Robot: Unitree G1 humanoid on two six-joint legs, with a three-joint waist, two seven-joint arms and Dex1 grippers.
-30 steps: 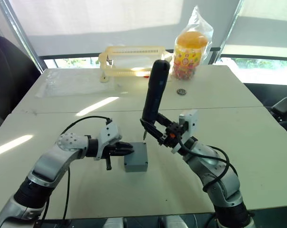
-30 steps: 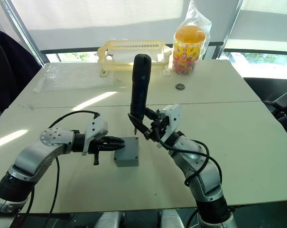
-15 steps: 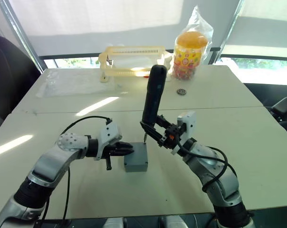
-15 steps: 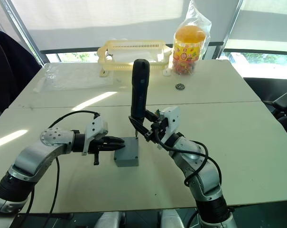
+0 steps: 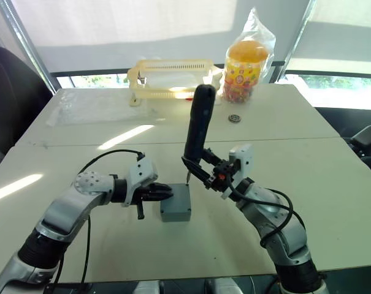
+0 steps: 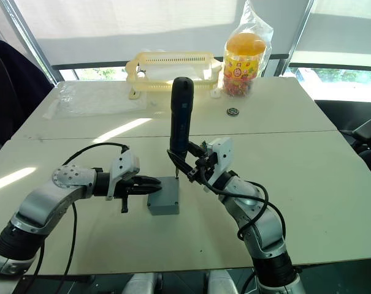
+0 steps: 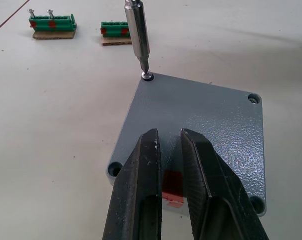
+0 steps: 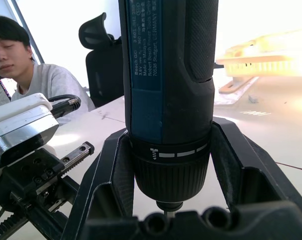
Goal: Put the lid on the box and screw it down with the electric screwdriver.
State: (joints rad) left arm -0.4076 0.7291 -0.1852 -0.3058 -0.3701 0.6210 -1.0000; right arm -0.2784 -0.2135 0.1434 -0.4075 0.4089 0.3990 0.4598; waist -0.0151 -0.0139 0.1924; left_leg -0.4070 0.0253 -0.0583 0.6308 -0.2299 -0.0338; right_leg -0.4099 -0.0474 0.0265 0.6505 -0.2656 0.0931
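Grey lid [image 7: 200, 125] is sitting on the box [image 5: 175, 207] mid-counter — right pincer [image 5: 200, 173] is clamping the electric screwdriver [image 5: 198, 125] near-upright, bit [image 7: 137, 35] resting in the far corner screw [image 7: 148, 76]. Left pincer [image 5: 165, 192], fingers [image 7: 141, 180] nearly closed and gripping nothing, is resting on top of the lid, reaching in from the left.

box [image 5: 176, 203] flanks: both blocked by arms | near table [image 5: 191, 245]: free

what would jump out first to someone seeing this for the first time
The tall dark electric screwdriver, standing nearly upright in the right gripper at mid-table, with its bit on a corner screw of the lid on the grey box. The left gripper rests on top of the lid. At the far edge stand a yellow basket and a bagged jar.
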